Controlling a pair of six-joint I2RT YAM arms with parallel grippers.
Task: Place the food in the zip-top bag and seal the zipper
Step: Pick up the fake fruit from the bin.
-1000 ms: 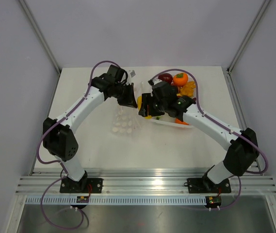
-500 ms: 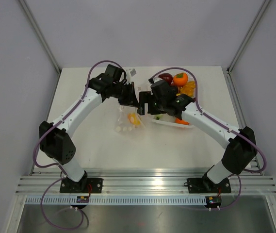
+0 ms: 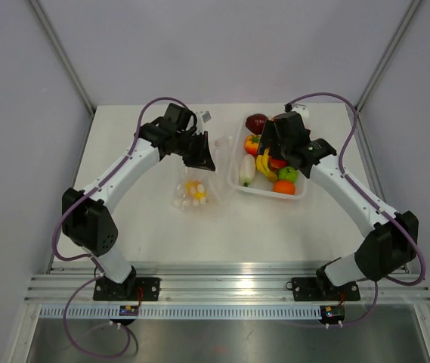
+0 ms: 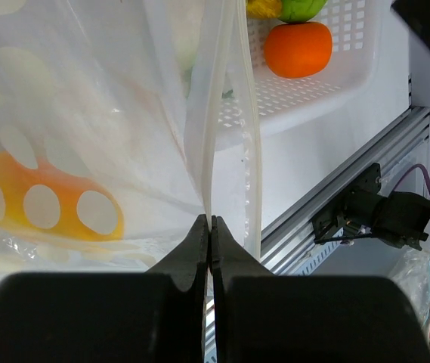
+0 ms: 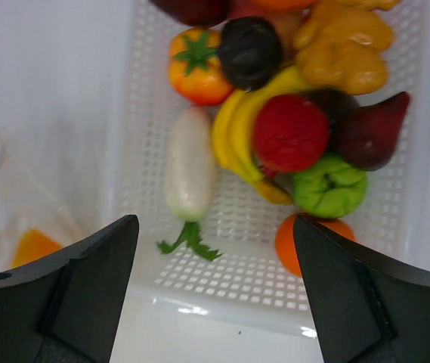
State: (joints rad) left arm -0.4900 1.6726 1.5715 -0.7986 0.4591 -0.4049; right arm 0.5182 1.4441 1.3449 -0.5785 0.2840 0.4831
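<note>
Left tool (image 4: 210,229) pinches the zip-top bag (image 4: 63,113) at its mouth edge, while right tool (image 5: 211,234) hangs released over food (image 5: 290,132) in the tray (image 5: 237,286).

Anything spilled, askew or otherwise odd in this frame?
Nothing stands out. The left gripper has its jaws shut on the mouth edge of the zip-top bag, with an orange piece inside it. The other food lies within the white tray, none spilled, and the right gripper is open above it.
</note>
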